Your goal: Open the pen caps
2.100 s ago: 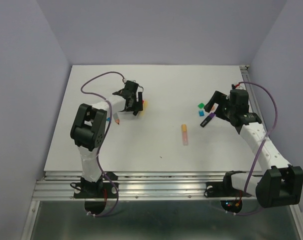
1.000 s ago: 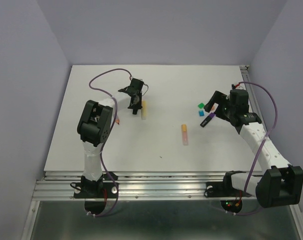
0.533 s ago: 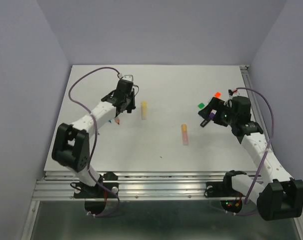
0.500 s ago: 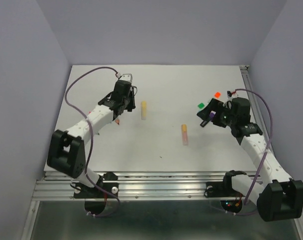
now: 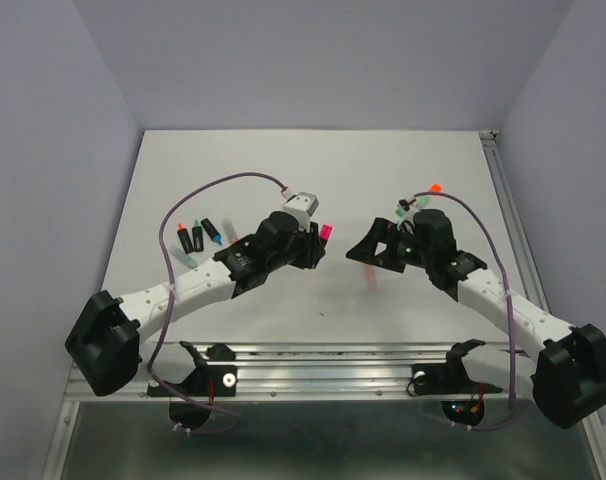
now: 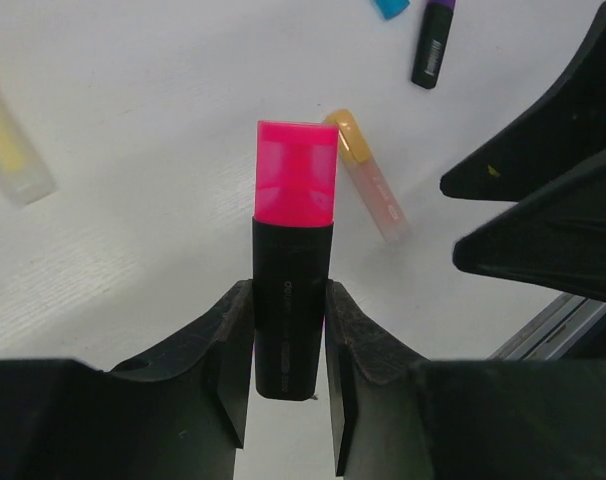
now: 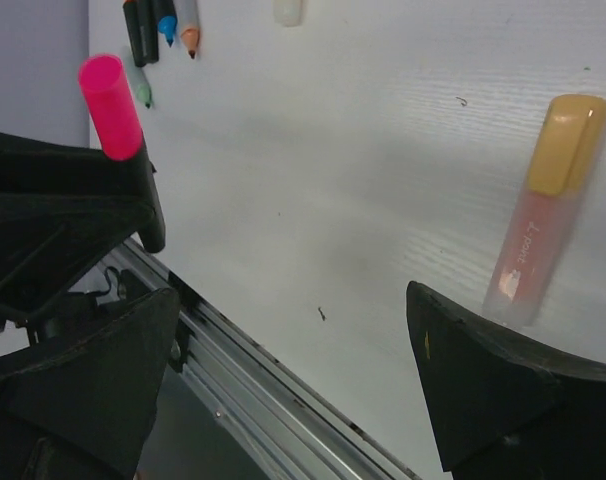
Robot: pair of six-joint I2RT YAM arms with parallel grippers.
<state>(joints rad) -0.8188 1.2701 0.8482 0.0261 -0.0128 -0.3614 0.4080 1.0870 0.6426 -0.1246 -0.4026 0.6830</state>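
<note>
My left gripper (image 5: 311, 244) is shut on the black body (image 6: 291, 300) of a highlighter, held above the table's middle. Its pink pen cap (image 6: 296, 170) is on and points toward the right arm; the cap shows as well in the top view (image 5: 325, 232) and the right wrist view (image 7: 110, 92). My right gripper (image 5: 371, 248) hangs open just right of that cap, its fingers (image 7: 503, 400) wide apart with nothing between them. Beneath the two grippers, a pastel pen with an orange cap (image 7: 565, 145) lies on the table.
Three uncapped black pens (image 5: 196, 236) lie at the left. A pale yellow pen (image 6: 13, 150) lies behind the left gripper. A loose blue cap (image 6: 391, 8) and a purple-capped black pen (image 6: 433, 45) lie at the right, an orange cap (image 5: 435, 187) further back. The metal rail (image 7: 253, 380) borders the near edge.
The left arm has swung from the back left to the middle, carrying the pink-capped highlighter. The right arm has moved left to meet it, its jaws still wide.
</note>
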